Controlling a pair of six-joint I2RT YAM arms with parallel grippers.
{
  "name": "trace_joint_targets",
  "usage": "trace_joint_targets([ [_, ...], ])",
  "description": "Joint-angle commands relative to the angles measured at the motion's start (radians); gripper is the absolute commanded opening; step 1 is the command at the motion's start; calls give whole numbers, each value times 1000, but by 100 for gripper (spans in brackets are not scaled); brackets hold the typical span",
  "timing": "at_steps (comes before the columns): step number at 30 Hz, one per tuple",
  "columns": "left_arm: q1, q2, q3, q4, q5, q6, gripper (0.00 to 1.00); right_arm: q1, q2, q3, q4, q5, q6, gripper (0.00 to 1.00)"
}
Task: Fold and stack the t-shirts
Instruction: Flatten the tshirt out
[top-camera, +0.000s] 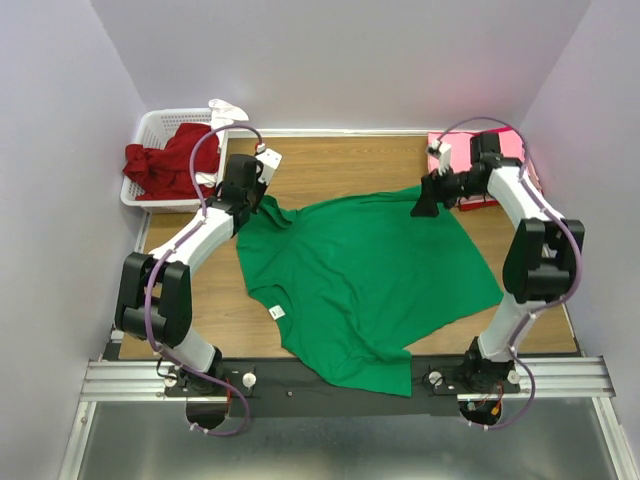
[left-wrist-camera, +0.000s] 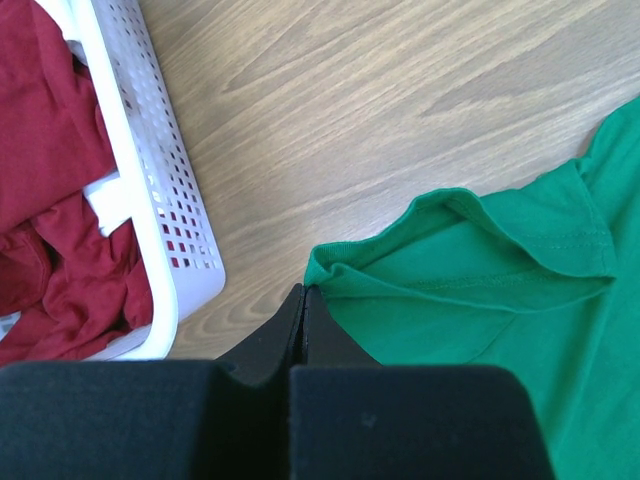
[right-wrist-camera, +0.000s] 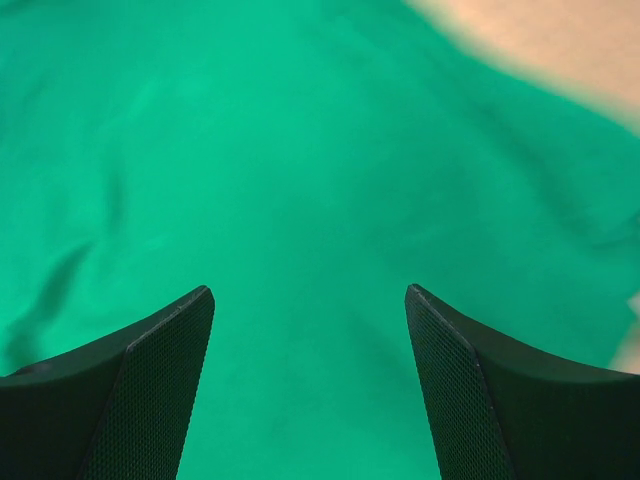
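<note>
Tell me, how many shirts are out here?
3 at least: a green shirt spread on the table, a red shirt bunched in the basket, and a pink pile at the far right corner, which may hold several.

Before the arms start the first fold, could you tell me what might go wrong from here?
1. The left gripper pinches only the very edge of the green t-shirt, so it may slip free when pulled.
2. The right gripper is open above the cloth; a one-sided pull would likely bunch it.
3. The shirt's near part lies past the table edge, over the rail, and could snag there.
</note>
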Motion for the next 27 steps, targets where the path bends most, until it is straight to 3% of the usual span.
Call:
trace_joint_targets([
  [1,13,-44,-14,28,36,-14,0,-7,148,164,13,131,46,84],
  [4,13,-47,-13,27,44,-16,0,-7,248,309,9,218,35,83],
  [11,15,-40,-3,19,59,-12,0,4,371,429,-65,396,-129,74],
  [21,16,-24,3,10,73,-14,0,27,459,520,-102,441,-175,64],
  [27,16,-20,6,7,75,-12,0,65,480,534,-114,447,-180,50],
])
